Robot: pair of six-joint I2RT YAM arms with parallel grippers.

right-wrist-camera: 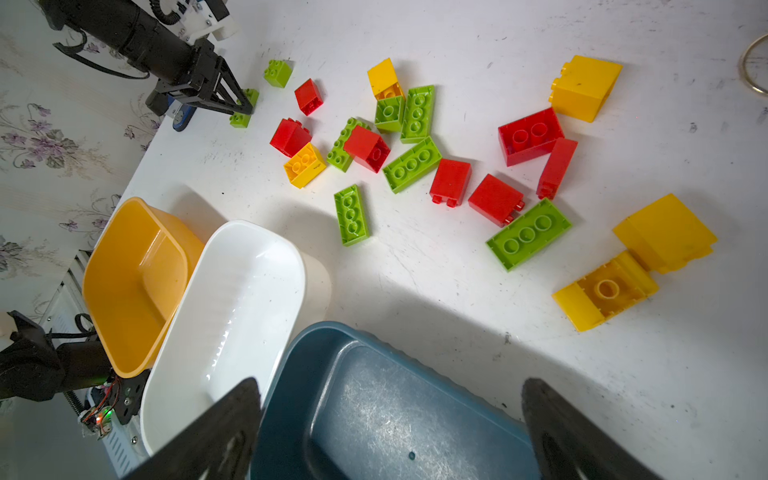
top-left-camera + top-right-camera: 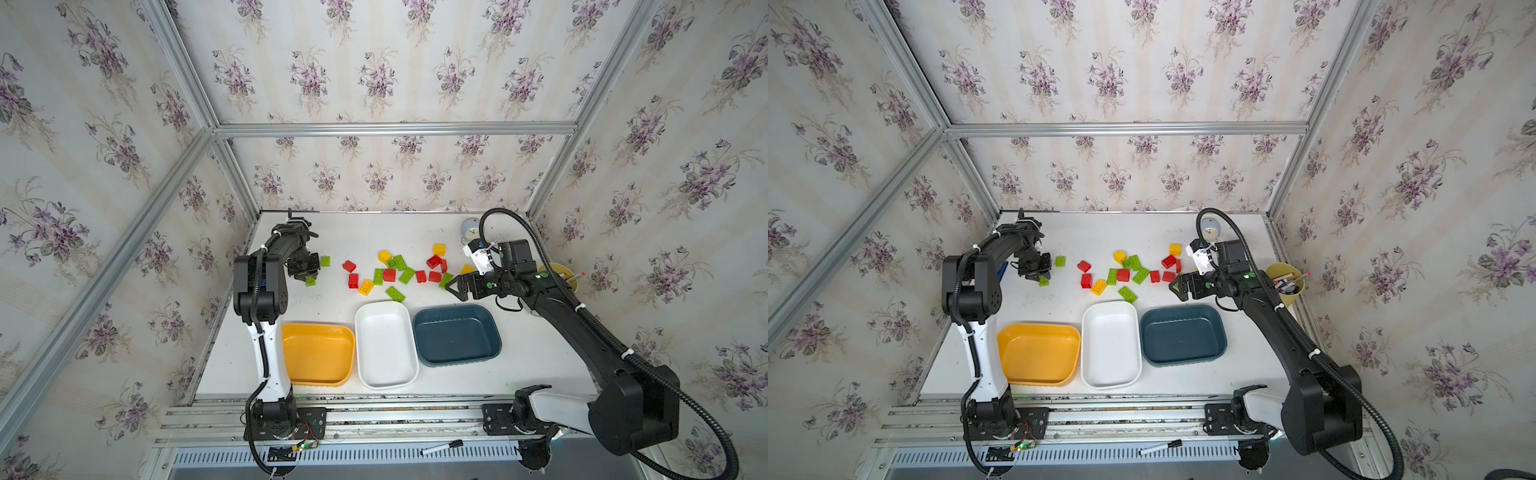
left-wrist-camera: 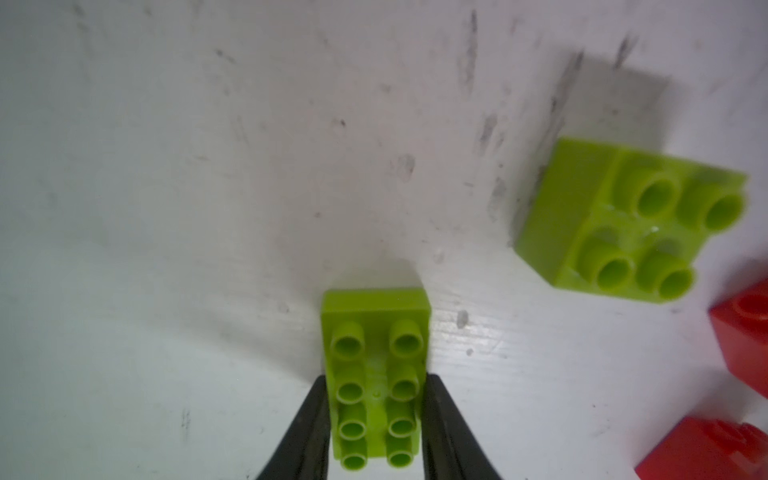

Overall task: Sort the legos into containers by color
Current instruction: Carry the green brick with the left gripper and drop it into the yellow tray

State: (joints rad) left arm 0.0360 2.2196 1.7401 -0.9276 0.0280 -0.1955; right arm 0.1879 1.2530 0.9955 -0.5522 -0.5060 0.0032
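The left gripper [image 3: 376, 384] is clamped on an oblong green brick [image 3: 376, 309] at the left of the table [image 2: 374, 232]. Its fingers [image 3: 309, 415] are pressed against the brick's long sides and the studs are turned up. The brick is touching the surface. A square green brick [image 2: 325, 261] is seen near it, farther back and to the right, apart from it. The other bricks [image 2: 395, 274], red, yellow and green, are scattered across the middle and right of the table, several touching. Along the near edge an orange tray [image 2: 316, 326], a white tray [image 2: 382, 304] and a teal tray [image 2: 455, 308] are set close together in a row from left to right. The right gripper [image 2: 451, 286] is held with its jaws wide apart, nothing between them, just beyond the teal tray at the right end of the scatter.
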